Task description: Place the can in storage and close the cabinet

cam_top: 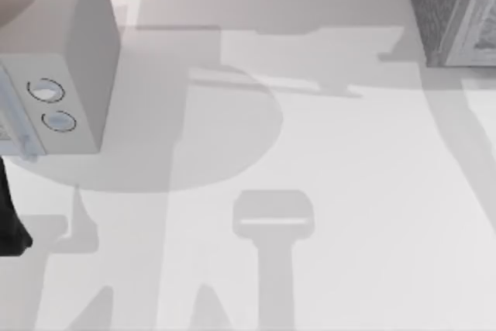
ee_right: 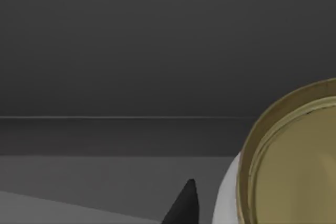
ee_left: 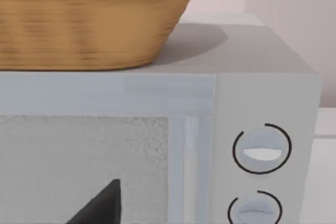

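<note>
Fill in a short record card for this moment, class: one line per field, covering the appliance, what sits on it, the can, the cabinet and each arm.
appliance: white microwave at the table's left, two round dials on its front
on top of it: woven basket
can: yellowish-olive top close to the right wrist camera, inside a dark grey space
cabinet: grey cabinet at the table's far right corner
left arm: by the microwave's front, a dark fingertip near the door
right arm: a dark fingertip beside the can
table: white table
</note>
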Controlling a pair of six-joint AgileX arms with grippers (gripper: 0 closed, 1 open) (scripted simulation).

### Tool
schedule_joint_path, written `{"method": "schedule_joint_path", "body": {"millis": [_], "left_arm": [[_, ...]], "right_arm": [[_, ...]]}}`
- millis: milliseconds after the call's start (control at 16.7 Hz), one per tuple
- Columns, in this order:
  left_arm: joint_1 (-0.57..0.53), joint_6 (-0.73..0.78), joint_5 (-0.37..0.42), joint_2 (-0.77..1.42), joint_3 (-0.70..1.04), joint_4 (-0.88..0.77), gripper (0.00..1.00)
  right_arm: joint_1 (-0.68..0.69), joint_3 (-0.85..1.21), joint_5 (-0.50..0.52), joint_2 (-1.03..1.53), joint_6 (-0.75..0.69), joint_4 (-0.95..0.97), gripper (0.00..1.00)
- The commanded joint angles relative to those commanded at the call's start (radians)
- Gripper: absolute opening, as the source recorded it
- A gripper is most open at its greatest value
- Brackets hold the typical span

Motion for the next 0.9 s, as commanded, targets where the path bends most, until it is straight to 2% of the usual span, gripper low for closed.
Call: {"method": "schedule_joint_path", "body": {"millis": [480,900], "left_arm": [[0.000,0.000,0.000,0.000,0.000,0.000,1.00],[0.000,0.000,0.000,0.000,0.000,0.000,1.00]], "right_arm": [[-0.003,0.015,-0.001,0.005,0.002,0.001,0.00],[-0.014,0.245,-0.017,0.160,0.005,-0.045,0.00]]}}
